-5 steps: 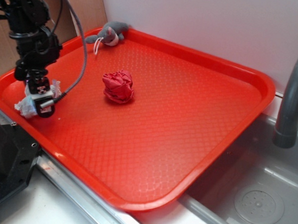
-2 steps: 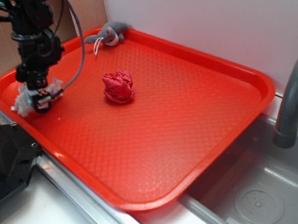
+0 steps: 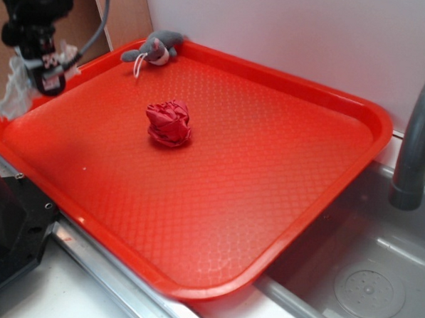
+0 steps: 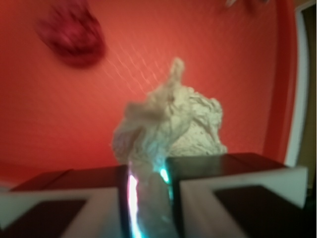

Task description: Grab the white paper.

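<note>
On the red tray (image 3: 329,108): red paper wad (image 3: 169,122), plush toy (image 3: 153,49).

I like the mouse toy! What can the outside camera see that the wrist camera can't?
Only the exterior view shows the whole grey plush toy, the faucet and the sink. Only the wrist view shows the fingers pinching the white paper up close. Both show the red tray, the red paper wad and the gripper holding the paper.

I see the paper wad (image 3: 169,123) near the middle of the tray (image 3: 281,205). The plush toy (image 3: 154,49) sits at the tray's far corner, and the tap (image 3: 416,141) stands off its right side.
</note>
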`<state>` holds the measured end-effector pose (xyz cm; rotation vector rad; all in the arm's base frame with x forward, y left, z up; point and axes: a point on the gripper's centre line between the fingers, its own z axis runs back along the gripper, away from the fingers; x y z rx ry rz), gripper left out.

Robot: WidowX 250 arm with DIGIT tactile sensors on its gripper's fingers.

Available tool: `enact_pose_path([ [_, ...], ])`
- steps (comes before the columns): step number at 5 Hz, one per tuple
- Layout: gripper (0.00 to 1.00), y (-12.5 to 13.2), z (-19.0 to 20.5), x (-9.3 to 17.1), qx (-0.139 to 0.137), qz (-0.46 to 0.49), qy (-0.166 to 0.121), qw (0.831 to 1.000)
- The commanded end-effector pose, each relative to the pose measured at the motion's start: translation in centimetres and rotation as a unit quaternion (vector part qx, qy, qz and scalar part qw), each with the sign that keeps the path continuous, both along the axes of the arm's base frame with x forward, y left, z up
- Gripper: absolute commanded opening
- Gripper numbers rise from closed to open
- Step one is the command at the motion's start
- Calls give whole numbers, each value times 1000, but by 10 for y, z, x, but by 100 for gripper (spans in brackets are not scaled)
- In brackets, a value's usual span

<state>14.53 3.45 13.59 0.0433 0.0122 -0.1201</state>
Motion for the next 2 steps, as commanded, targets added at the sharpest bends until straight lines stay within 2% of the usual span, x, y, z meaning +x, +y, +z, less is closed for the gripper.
enact_pose_path([
  [1, 0, -18, 106, 12, -16, 13, 11, 1000],
  [2, 0, -11, 116, 12, -23, 21, 7, 999],
])
